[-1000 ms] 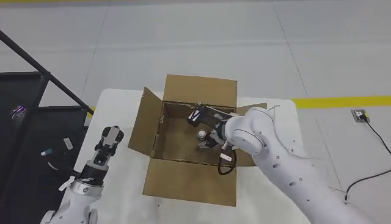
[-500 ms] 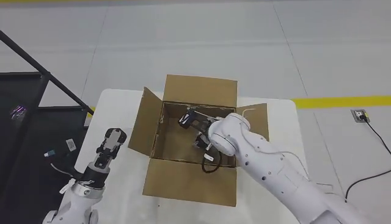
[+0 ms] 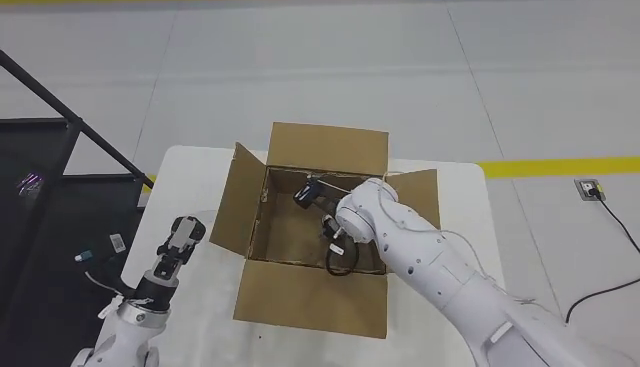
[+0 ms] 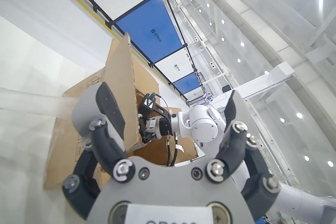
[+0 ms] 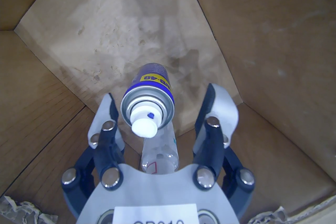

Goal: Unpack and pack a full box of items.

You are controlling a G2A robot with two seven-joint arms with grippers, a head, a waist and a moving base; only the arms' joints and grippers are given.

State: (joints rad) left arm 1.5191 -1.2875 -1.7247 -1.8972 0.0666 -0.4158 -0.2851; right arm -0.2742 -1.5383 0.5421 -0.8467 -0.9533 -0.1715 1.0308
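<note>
From above, the cardboard box [image 3: 310, 237] sits open on the white worktop [image 3: 200, 177], its four flaps spread outward. The right arm bends down into it, so the right jaws are hidden under the wrist and much of the box floor is covered. The left jaws hang over the worktop near the box's left flap, too small here to judge their gap. From the left wrist, the left jaws stand wide with nothing between them, tilted up toward the box's flap [image 4: 120, 93] and the hall ceiling. The right arm's wrist dips behind that flap, and the box's inside is out of sight. From the right wrist, inside the box, the right jaws are spread wide to either side of an upright spray can [image 5: 151, 89] and are not closed on it. The can has a white nozzle and a blue label with a yellow band of dark print, seen at a steep angle. A clear plastic bottle [image 5: 160, 154] lies just beside the can on the box floor, mostly hidden, with only a scrap of its label visible. Crumpled tape on the box's rim is cut off at the lower corners.
</note>
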